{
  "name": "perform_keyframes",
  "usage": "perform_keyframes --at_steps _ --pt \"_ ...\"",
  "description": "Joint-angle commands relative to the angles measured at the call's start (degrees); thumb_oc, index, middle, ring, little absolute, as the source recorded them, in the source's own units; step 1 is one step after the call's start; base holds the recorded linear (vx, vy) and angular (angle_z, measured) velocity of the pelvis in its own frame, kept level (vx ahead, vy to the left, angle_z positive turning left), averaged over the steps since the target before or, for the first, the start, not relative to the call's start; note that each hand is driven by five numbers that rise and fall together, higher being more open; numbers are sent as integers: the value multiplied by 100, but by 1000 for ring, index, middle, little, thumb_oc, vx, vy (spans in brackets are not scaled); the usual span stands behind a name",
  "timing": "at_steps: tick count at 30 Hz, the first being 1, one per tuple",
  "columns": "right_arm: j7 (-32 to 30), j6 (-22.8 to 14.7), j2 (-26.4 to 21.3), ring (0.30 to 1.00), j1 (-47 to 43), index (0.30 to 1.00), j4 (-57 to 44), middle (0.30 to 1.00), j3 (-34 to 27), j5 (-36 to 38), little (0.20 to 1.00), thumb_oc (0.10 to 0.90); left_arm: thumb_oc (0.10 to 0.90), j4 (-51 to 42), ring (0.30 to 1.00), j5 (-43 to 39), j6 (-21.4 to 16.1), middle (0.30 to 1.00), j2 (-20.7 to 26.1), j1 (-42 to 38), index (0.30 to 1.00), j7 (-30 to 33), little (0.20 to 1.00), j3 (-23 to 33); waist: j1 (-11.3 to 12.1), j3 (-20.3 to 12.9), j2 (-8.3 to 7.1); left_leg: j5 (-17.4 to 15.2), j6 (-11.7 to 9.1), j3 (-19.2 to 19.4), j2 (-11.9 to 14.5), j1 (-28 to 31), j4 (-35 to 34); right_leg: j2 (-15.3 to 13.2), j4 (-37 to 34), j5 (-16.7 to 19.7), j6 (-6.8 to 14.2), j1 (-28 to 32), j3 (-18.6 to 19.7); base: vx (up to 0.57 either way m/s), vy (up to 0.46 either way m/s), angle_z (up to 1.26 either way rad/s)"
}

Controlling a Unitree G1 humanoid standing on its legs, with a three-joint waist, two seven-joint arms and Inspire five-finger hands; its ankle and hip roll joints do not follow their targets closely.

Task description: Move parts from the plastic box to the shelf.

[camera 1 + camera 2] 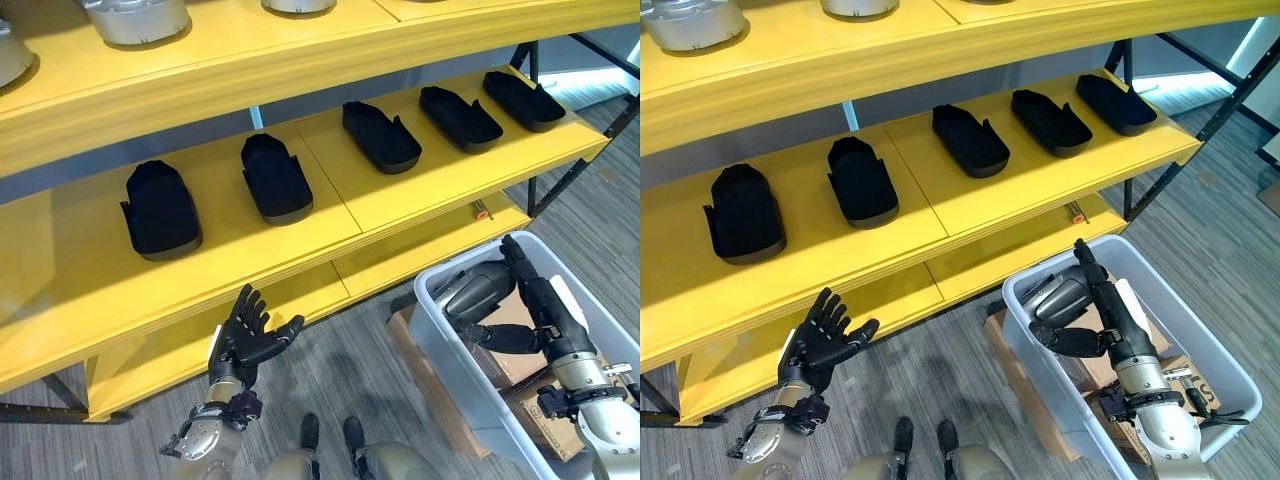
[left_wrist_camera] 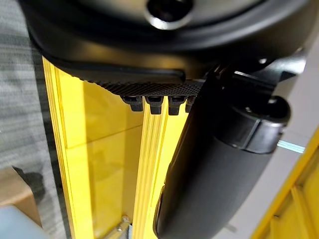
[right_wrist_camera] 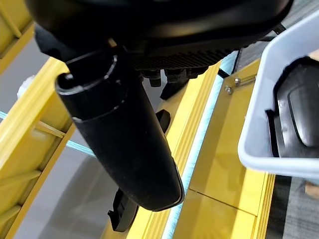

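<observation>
No legible text, label, number or sign found on any surface. Print on the cardboard box (image 1: 545,415) inside the plastic box (image 1: 455,345) is too small to read.

Five black, shoe-shaped parts lie flat in a row on the middle board of the yellow shelf (image 1: 420,190), well apart from one another: the leftmost part (image 1: 160,208), a second part (image 1: 276,177), a third part (image 1: 381,136), a fourth part (image 1: 460,118) and the rightmost part (image 1: 524,100). The pale, translucent plastic box (image 1: 452,357) stands on a cardboard box before the shelf, holding a grey-black rounded part (image 1: 475,290) near its far corner.
</observation>
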Motion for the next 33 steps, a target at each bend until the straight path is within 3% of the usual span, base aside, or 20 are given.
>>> perform_keyframes --at_steps 1,5,7,10,14,18,22,24,30,31,33 --pt "-115 -435 -46 1000 -543 1000 -130 1000 -37 127 1000 900 900 -558 1000 -12 -576 1000 327 -96 1000 -29 1000 431 16 -352 -162 -377 -50 27 -37 126 -101 -513 -525 -125 760 615 -63 16 179 -50" --pt "-154 -395 92 1000 -646 1000 -106 1000 133 25 1000 900 900 -484 1000 50 -575 1000 491 -205 1000 77 1000 434 -59 -101 -197 -483 76 312 -1 119 15 -407 285 -48 946 65 95 -58 153 -37" --pt "-188 -387 169 1000 -760 1000 -65 1000 276 -28 1000 900 900 -476 1000 162 -589 1000 618 -282 1000 161 1000 450 -39 78 -224 -560 100 526 87 114 133 -503 692 81 1079 -232 -353 -94 89 -47" --pt "-236 -351 280 1000 -862 1000 -12 1000 396 -125 1000 900 900 -539 1000 251 -551 1000 654 -211 1000 189 1000 583 43 124 -165 -756 67 984 302 361 130 -1151 312 383 1125 -106 -1199 10 31 -94" --pt "-184 -329 258 1000 -886 1000 -62 1000 431 -340 1000 900 900 -632 1000 255 -551 1000 649 -50 1000 216 1000 728 69 212 -159 -957 6 1343 543 508 309 -1926 -436 1288 1278 -226 -1252 1 -31 -111" --pt "-155 -297 217 1000 -915 1000 -183 1000 397 -354 1000 900 900 -749 1000 278 -518 1000 617 39 1000 235 1000 862 156 264 -355 -1228 -28 1550 625 476 766 -2415 -658 1766 1457 -11 -1788 -2 -121 -52" --pt "-126 -245 201 1000 -968 1000 -239 1000 346 -333 1000 900 900 -777 1000 263 -482 1000 503 60 1000 256 1000 1004 255 149 -553 -1422 -95 1826 757 403 1057 -2523 -901 1864 1566 288 -2208 12 -194 -20" --pt "-101 -234 186 1000 -978 1000 -261 1000 332 -272 1000 900 900 -764 1000 266 -463 1000 412 116 1000 279 1000 1068 264 56 -609 -1395 -191 1889 859 369 1110 -2383 -1067 1802 1579 357 -2099 58 -220 -41" --pt "-103 -238 69 1000 -863 1000 -387 1000 192 -216 1000 900 900 -748 1000 241 -429 1000 269 177 1000 261 1000 1041 190 -84 -524 -1190 -361 1792 1061 657 644 -2189 -885 1354 1490 320 -2039 119 -151 -16" --pt "-101 -253 39 1000 -801 1000 -421 1000 121 -174 1000 900 900 -716 1000 220 -402 1000 239 196 1000 218 1000 1000 136 -106 -452 -1107 -440 1758 1171 735 488 -2095 -754 1046 1400 302 -2043 104 -143 6" --pt "-117 -251 9 1000 -740 1000 -434 1000 67 -149 1000 900 900 -665 1000 186 -397 1000 208 228 1000 199 1000 985 91 -108 -373 -983 -545 1739 1322 846 316 -1984 -583 799 1318 278 -2074 130 -192 12"
